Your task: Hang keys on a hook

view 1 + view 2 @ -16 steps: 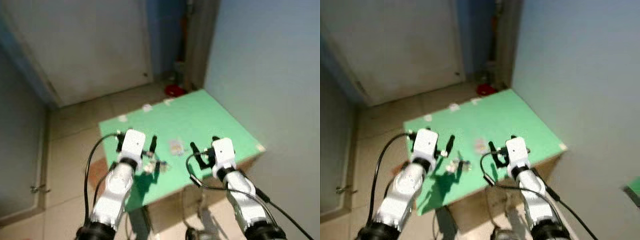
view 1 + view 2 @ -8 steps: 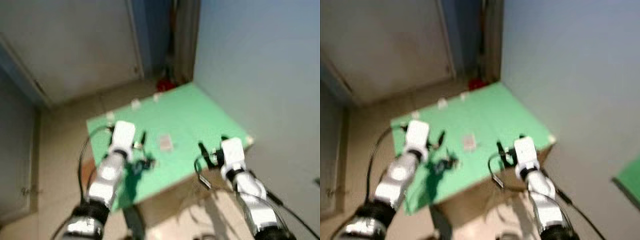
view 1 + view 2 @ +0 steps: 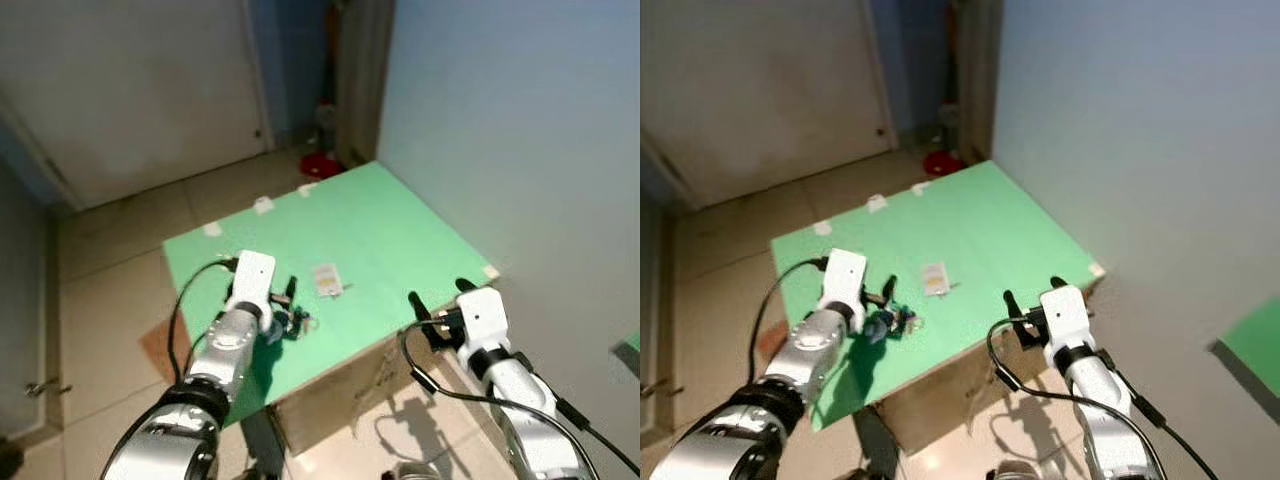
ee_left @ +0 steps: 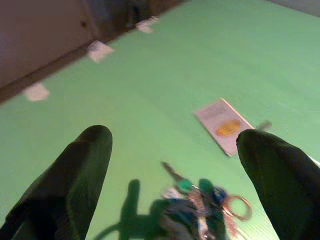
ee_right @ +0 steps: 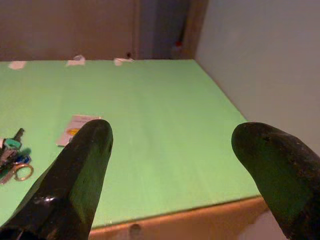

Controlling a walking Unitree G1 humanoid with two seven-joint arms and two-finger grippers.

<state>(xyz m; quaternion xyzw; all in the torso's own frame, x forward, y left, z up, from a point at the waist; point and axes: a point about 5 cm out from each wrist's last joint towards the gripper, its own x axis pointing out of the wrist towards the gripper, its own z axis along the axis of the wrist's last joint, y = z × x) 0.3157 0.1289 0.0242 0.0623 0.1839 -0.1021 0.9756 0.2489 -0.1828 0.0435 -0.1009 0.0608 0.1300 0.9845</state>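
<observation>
Your left gripper is wide open well above the keys — close off-centre and they'll skid across the table.

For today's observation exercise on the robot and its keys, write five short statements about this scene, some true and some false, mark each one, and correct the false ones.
1. The keys lie on the green table. True.
2. The left gripper is shut on the keys. False: it is open, with the keys lying well below its fingers.
3. A small card lies on the table beyond the keys. True.
4. The right gripper is over the middle of the table. False: it is at the table's near right corner, open and holding nothing.
5. The keys hang on a hook. False: they rest on the table.
</observation>
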